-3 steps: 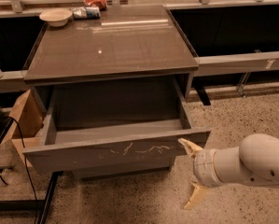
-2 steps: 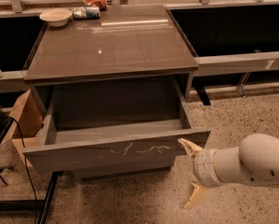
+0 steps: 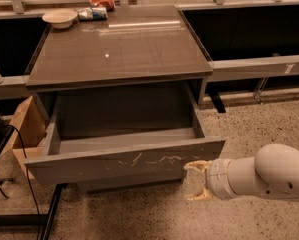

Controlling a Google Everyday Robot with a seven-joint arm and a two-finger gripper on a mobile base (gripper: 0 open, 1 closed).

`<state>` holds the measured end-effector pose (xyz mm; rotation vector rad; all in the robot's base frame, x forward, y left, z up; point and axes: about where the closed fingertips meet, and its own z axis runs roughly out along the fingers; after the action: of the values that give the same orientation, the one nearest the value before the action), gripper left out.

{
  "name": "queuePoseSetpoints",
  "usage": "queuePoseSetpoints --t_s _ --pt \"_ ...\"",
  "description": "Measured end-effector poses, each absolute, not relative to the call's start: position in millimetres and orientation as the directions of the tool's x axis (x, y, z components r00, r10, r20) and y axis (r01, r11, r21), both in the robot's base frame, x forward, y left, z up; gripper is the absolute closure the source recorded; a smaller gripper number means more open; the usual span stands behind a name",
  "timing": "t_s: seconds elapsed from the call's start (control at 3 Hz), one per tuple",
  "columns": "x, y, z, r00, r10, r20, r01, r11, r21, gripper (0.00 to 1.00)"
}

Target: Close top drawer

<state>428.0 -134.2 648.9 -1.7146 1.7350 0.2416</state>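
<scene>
The top drawer (image 3: 124, 162) of a grey cabinet is pulled far out. Its flat front panel has pale whitish scratches near the middle, and its inside looks empty. My gripper (image 3: 195, 181) is on a white arm coming in from the right. It is low in front of the right end of the drawer front, with its cream fingers (image 3: 195, 166) spread apart and pointing left. The upper finger tip is at or just touching the panel; the lower one hangs below the panel's edge. The gripper holds nothing.
The cabinet top (image 3: 119, 49) carries a white bowl (image 3: 59, 17), a lying bottle (image 3: 92, 13) and a red packet (image 3: 103, 1) at its back. A cardboard box (image 3: 25, 126) and a black cable (image 3: 24, 159) sit at the left. Speckled floor (image 3: 249, 129) lies to the right.
My gripper has shifted slightly left, closer to the drawer front's right end. The drawer itself has not visibly moved.
</scene>
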Motion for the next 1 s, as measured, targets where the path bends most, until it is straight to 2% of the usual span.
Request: queuePoseSetpoints --t_s 0.33,0.67,1.0 --pt "438 -128 646 0.121 -0.809 -0.575 -0.932 0.106 -0.346 0.71" --pt "456 -120 638 0.144 -0.806 -0.574 -0.924 0.098 -0.369 1.0" --pt "467 -116 633 0.155 -0.804 -0.574 -0.92 0.094 -0.38 1.0"
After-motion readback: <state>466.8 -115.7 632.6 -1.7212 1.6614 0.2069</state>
